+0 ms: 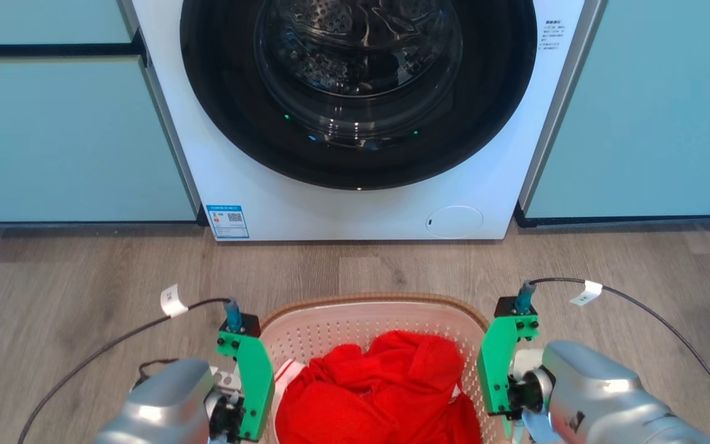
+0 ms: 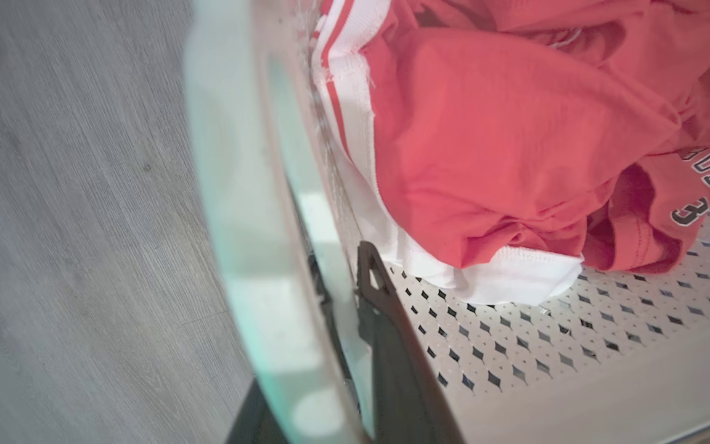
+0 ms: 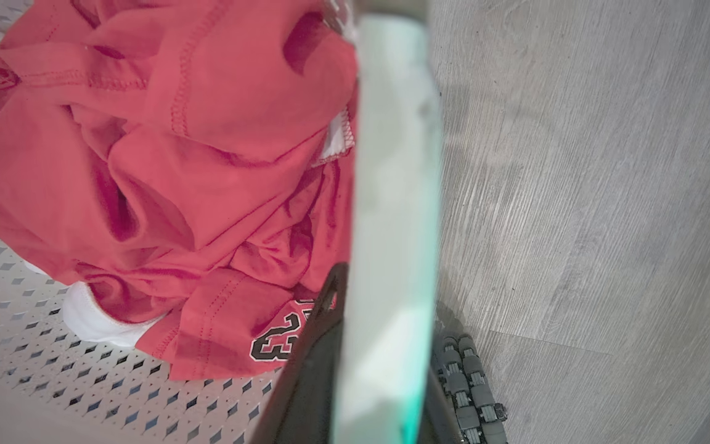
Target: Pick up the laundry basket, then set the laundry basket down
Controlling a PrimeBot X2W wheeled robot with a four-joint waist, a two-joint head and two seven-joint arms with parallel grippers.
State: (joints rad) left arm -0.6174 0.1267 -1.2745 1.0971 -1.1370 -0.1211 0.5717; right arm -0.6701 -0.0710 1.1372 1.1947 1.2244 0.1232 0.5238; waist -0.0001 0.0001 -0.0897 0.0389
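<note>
The laundry basket [image 1: 367,301] stands on the wooden floor in front of the washing machine, white and perforated with a brown rim, holding red clothes [image 1: 379,388]. My left gripper [image 2: 346,290] straddles the basket's left wall [image 2: 238,185], one dark finger [image 2: 386,320] inside and the other outside, closed on it. My right gripper [image 3: 386,320] straddles the right wall [image 3: 392,154] the same way, its inner finger [image 3: 324,327] beside a red jersey [image 3: 176,160]. In the head view the green wrist mounts [image 1: 250,376] [image 1: 497,370] flank the basket.
A white front-loading washing machine [image 1: 355,203] with its dark round door stands straight ahead, between pale teal cabinets [image 1: 65,135] [image 1: 657,123]. Wooden floor [image 1: 84,277] lies open to both sides. Black cables [image 1: 114,339] [image 1: 657,314] trail from both wrists.
</note>
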